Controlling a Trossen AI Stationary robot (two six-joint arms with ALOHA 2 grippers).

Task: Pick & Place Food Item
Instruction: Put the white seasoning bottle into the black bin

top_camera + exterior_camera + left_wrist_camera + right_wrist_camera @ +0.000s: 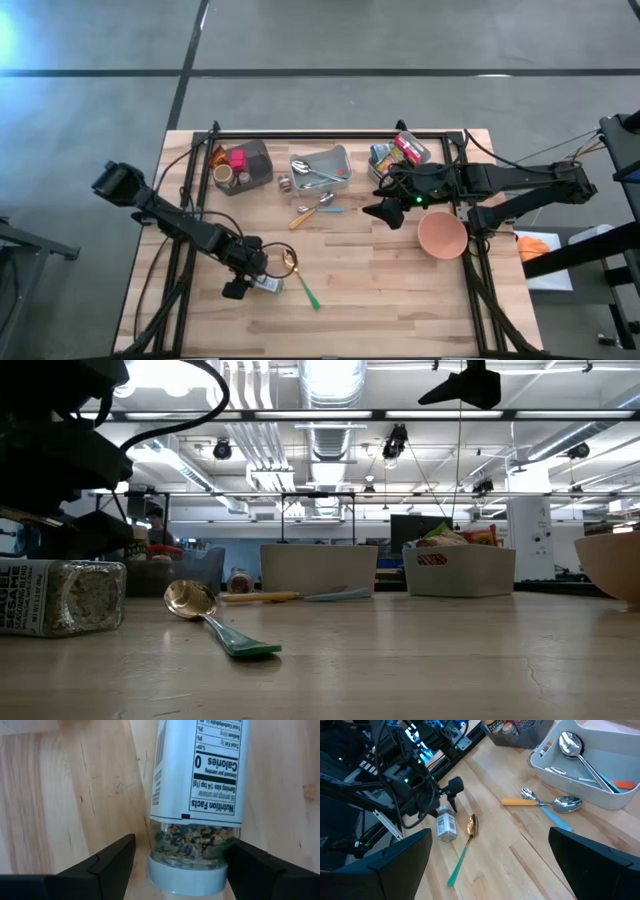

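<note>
A seasoning jar (200,785) with a white label and a pale blue cap (187,881) lies on its side on the wooden table, near the left front (268,286). My left gripper (180,847) points steeply down over its cap end. It is open, with one finger on either side of the jar's glass neck; I see no contact. A gold spoon with a green handle (296,274) lies just right of the jar. My right gripper (380,212) hangs open above the table's far right, with nothing between its fingers.
Along the far edge stand a dark bin of items (240,165), a grey tray of cutlery (322,168) and a bin of snack packs (398,155). Two loose spoons (315,208) lie before the tray. A pink bowl (442,235) sits at the right.
</note>
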